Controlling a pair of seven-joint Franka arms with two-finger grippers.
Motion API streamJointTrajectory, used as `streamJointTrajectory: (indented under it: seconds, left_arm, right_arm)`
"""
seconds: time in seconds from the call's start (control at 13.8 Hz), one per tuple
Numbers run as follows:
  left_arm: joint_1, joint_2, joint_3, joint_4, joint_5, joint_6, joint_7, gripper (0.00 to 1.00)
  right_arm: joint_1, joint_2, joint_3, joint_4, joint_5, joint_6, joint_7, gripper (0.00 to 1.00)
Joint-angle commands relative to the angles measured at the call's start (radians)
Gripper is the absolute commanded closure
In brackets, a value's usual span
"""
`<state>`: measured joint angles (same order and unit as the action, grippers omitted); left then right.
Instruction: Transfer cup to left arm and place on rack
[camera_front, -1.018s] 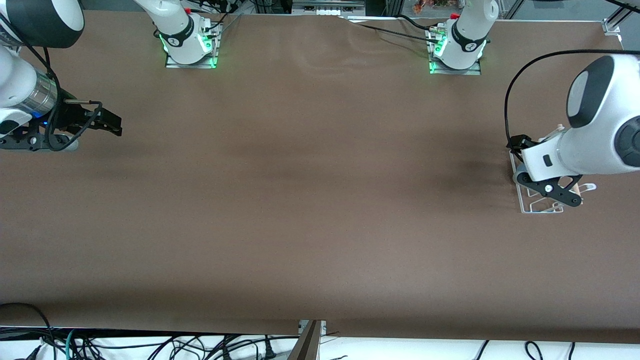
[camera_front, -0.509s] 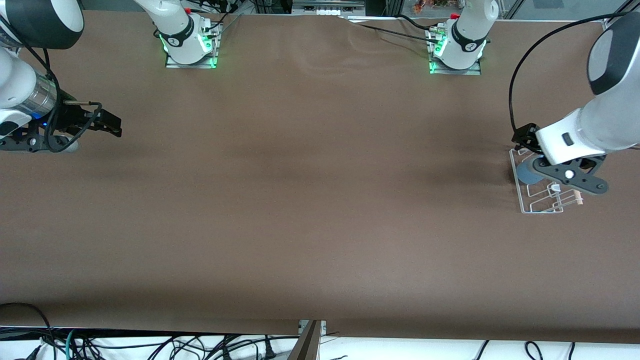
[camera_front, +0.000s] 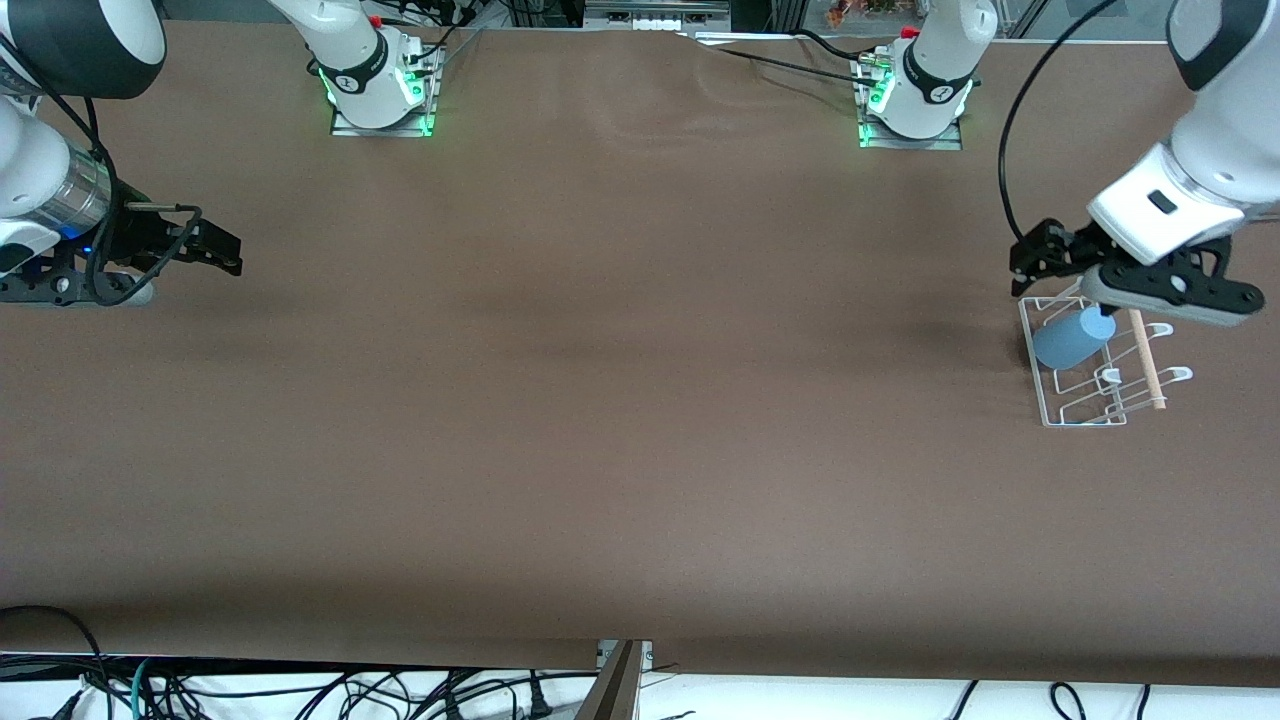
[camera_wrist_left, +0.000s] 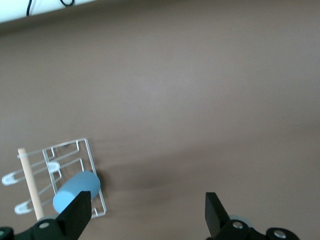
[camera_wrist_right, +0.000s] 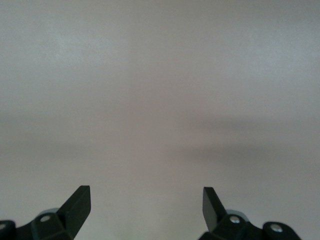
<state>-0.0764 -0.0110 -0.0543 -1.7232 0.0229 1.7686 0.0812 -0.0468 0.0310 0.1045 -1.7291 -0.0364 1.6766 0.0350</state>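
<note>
At the right arm's end of the brown table (camera_front: 620, 400), the right arm's black two-finger gripper (camera_front: 215, 248) waits high over bare tabletop, its fingers (camera_wrist_right: 77, 202) spread wide with nothing between them and only plain brown surface under them.

At the left arm's end, the left arm's black two-finger gripper (camera_front: 1045, 255) hangs in the air over the end of the small white wire drying rack (camera_front: 1085, 405) that lies farther from the front camera. Its fingers (camera_wrist_left: 77, 215) are spread apart and empty. The small light-blue tapered plastic cup (camera_front: 1072, 338) lies tilted on its side on the rack, below the fingers and clear of them, resting against the wire pegs just beside the light wooden dowel (camera_front: 1146, 365) that runs along the rack.
</note>
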Motion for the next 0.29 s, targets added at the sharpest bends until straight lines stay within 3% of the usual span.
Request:
streamJointTrajectory:
  seconds: [0.0, 0.22]
  left_arm:
    - [-0.039, -0.032, 0.045, -0.046, 0.018, 0.009, -0.017, 0.0]
    - [-0.037, -0.029, 0.045, -0.042, 0.018, 0.006, -0.015, 0.0]
  right_arm:
    - [-0.005, 0.009, 0.004, 0.025, 0.001, -0.012, -0.013, 0.01]
    - [-0.005, 0.009, 0.004, 0.025, 0.001, -0.011, -0.013, 0.01]
